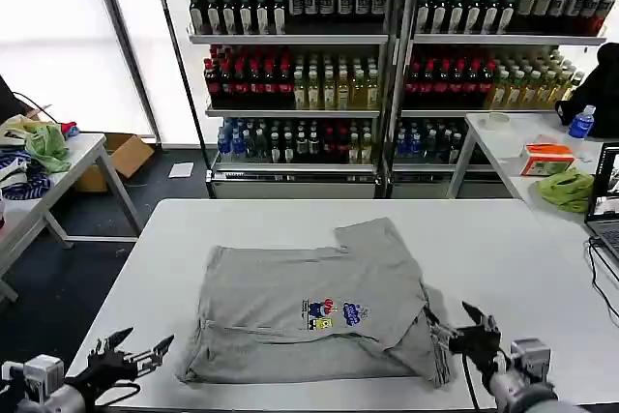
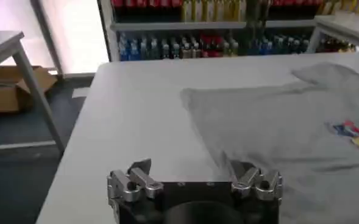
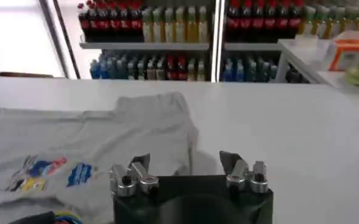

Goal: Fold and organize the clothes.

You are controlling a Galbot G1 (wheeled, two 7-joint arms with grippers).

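Note:
A light grey short-sleeved shirt [image 1: 309, 307] lies partly folded in the middle of the white table [image 1: 503, 249], its small multicoloured chest print [image 1: 334, 314] facing up and one sleeve [image 1: 372, 234] pointing away. The shirt also appears in the left wrist view [image 2: 289, 134] and in the right wrist view [image 3: 75, 146]. My left gripper [image 1: 140, 345] is open, low at the near left table edge, just left of the shirt's corner; its fingers [image 2: 139, 173] hold nothing. My right gripper [image 1: 455, 321] is open at the shirt's near right corner, with nothing between its fingers [image 3: 231, 164].
Shelves of drink bottles [image 1: 319, 55] stand behind the table. A side table on the left [image 1: 68, 162] carries lime-green and striped cloths. Another table at the right [image 1: 522, 142] bears an orange box, a green cloth and a laptop edge. A cardboard box [image 1: 121, 157] sits on the floor.

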